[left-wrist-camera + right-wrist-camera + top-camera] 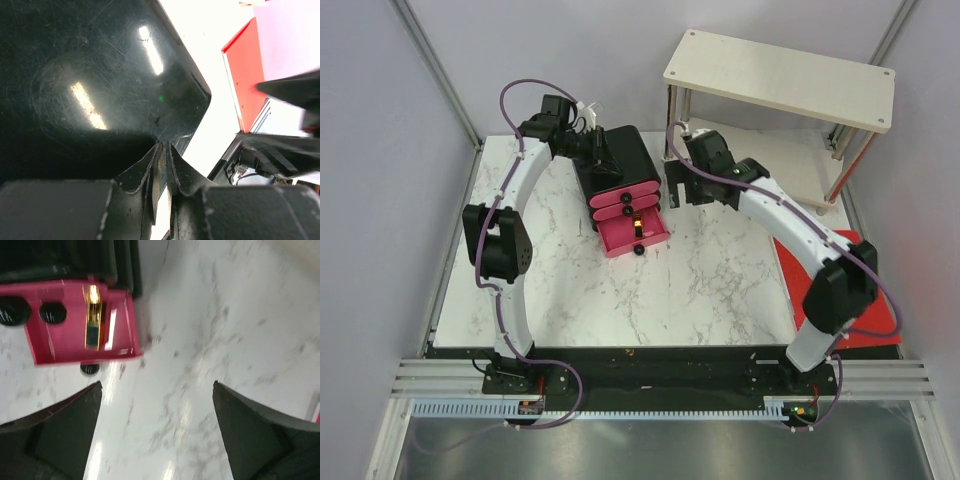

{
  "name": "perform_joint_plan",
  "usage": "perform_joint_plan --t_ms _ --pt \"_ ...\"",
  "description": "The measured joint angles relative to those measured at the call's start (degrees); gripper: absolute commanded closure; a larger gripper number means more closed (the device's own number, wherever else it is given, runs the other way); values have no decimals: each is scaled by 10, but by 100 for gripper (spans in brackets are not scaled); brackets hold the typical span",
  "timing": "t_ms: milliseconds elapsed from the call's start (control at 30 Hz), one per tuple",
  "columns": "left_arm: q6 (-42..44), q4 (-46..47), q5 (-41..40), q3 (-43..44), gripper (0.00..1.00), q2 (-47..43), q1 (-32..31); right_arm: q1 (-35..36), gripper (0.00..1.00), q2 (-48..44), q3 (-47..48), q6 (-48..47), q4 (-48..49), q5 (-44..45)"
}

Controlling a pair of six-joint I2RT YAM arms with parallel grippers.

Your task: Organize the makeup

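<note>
Right gripper (pixel 157 390) hangs empty, jaws spread wide, just beside the right side of the black drawer box (pixel 620 155) near the marble table's (pixel 700 290) far edge. From it the gold-black tube (pixel 92 317) lies leftward and toward the near edge, inside the open bottom drawer (pixel 50 347), its long axis along the drawer's travel. Left gripper (pixel 162 146) sits against the box top, fingers nearly together; whether they pinch anything I cannot tell. Right arm looks nearer for pushing the drawer shut.
</note>
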Motion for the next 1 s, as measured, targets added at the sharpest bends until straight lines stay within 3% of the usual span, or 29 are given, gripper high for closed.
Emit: perform_joint_plan --t_ms 100,167,267,400,467,567,600,767,1000 --pt "0 0 1 0 80 1 0 2 2 -111 -114 7 74 90" --pt "0 0 1 0 80 1 0 -18 2 -163 -166 31 96 95" --pt "0 -1 2 -1 80 1 0 -42 2 -173 -181 54 121 99" --pt "0 -1 2 -1 80 1 0 3 2 -155 -188 40 148 102" --pt "0 -1 2 -2 80 1 0 31 11 -154 -202 19 157 100" --pt "0 0 2 -2 80 1 0 60 93 -154 -234 -28 171 83" --pt "0 0 2 -3 80 1 0 64 100 -154 -244 -45 176 75" --pt "0 1 2 -4 80 0 0 70 100 -139 -309 -80 231 15" --pt "0 3 2 -7 80 -1 0 64 100 -18 -328 -77 305 -85"
